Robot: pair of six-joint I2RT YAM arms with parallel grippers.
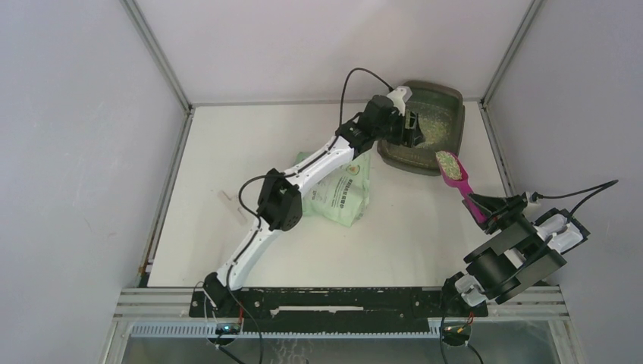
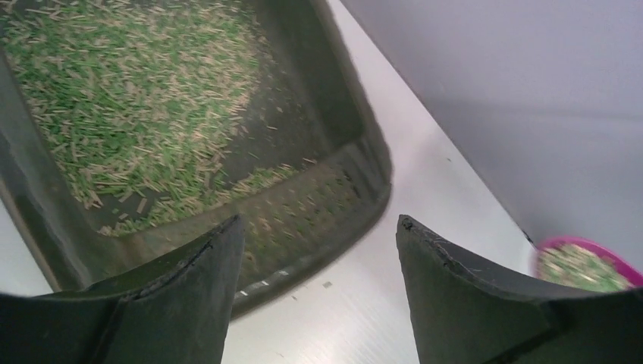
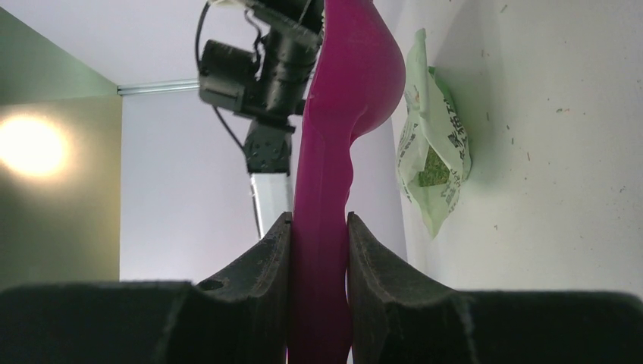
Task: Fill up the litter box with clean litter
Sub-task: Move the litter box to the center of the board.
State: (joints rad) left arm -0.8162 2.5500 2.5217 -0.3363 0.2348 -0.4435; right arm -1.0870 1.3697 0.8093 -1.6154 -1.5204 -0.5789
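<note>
The litter box [image 1: 449, 94] is a dark tray at the back right, tilted against the corner, with clean litter [image 1: 433, 130] spread inside. In the left wrist view its wall [image 2: 345, 106] and the granules [image 2: 129, 98] fill the upper left. My left gripper [image 1: 409, 126] hovers at the box's left rim, open [image 2: 318, 221], with nothing between the fingers. My right gripper [image 1: 485, 212] is shut [image 3: 318, 216] on the handle of a magenta scoop [image 3: 350, 76]. The scoop's head [image 1: 449, 165] carries litter and sits just outside the box's near rim.
A light-green printed bag [image 1: 345, 191] lies on the table under the left arm's forearm; it also shows in the right wrist view [image 3: 434, 155]. Grey walls close in the table on three sides. A few stray granules dot the white surface [image 2: 327, 285].
</note>
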